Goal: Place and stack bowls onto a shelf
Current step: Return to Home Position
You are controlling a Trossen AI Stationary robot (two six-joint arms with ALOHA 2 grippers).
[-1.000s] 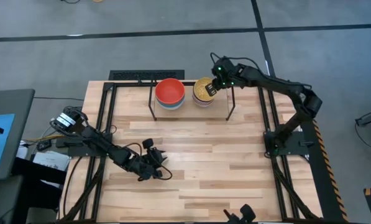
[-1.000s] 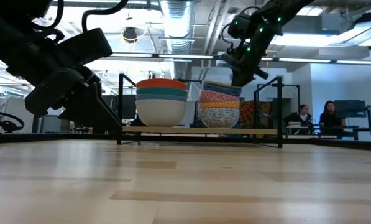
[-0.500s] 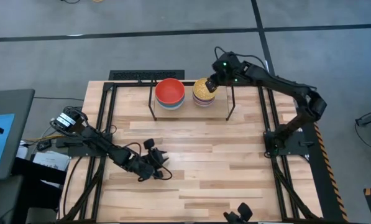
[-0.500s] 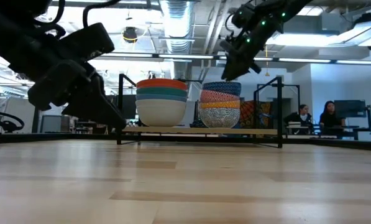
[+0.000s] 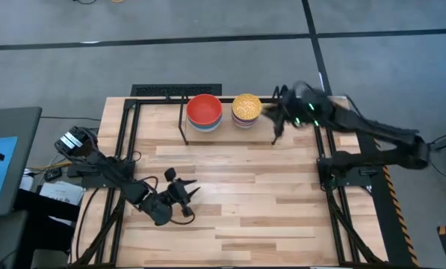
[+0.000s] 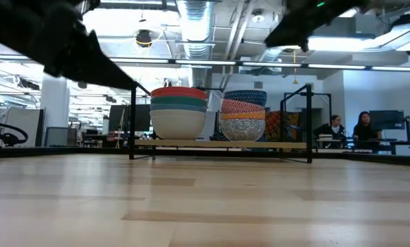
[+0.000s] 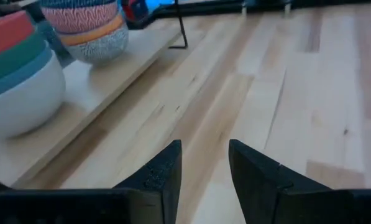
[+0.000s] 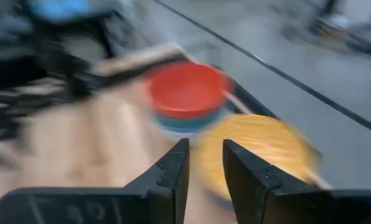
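Note:
Two stacks of bowls stand on the narrow wooden shelf (image 6: 218,143) at the table's far side. The left stack (image 6: 179,112) is red on top, then green, blue and white. The right stack (image 6: 243,115) is patterned and looks yellow from above (image 5: 246,107). My right gripper (image 5: 278,113) is open and empty, in the air just right of the right stack, which shows below it in its wrist view (image 8: 260,146). My left gripper (image 5: 179,196) is open and empty, above the table's near left part, pointing toward the table's right edge.
The shelf's black wire uprights (image 6: 309,122) stand at its ends, one close below my right gripper. A black frame runs along the table's left and right edges (image 5: 327,161). Bare tabletop (image 5: 252,194) lies between the shelf and the near edge. People sit in the room behind (image 6: 349,130).
My right gripper has left the rim of the right stack's top bowl and gone up and toward the table's right edge. The top bowl now sits level on its stack. My left gripper has risen and shifted a little toward the near left.

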